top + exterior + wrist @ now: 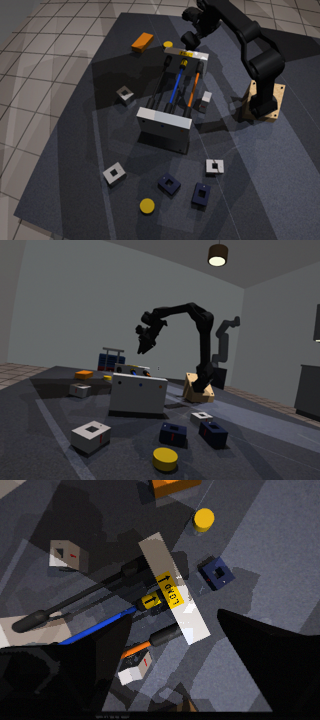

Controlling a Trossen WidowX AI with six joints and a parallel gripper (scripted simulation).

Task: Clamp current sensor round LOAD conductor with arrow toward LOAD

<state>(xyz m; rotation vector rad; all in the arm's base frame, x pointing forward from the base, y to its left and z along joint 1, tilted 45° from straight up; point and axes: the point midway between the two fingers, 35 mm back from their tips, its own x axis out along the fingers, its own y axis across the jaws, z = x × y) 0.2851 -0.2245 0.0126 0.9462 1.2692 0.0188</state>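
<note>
My gripper (190, 45) (141, 352) (173, 615) is open and empty, high above the far end of the conductor stand. A white sensor (206, 99) (136, 668) stands narrow side up beside the orange conductor (193, 89) (136, 649); a red arrow shows on it, and its opening is hard to make out. The blue conductor (175, 86) (102, 623) is the middle one and carries a yellow arrow sleeve (183, 63) (150, 600). The yellow LOAD label (186, 53) (171, 589) is on the far end plate (201, 55) (194, 626).
The near end plate (165, 129) (138, 397) holds the other conductor ends; a black conductor (158, 83) (82, 593) runs left. Other white and navy square-holed blocks lie around, one navy block (218, 573) behind the far plate. Yellow discs (147, 205) (203, 520) and an orange block (142, 42) also lie there.
</note>
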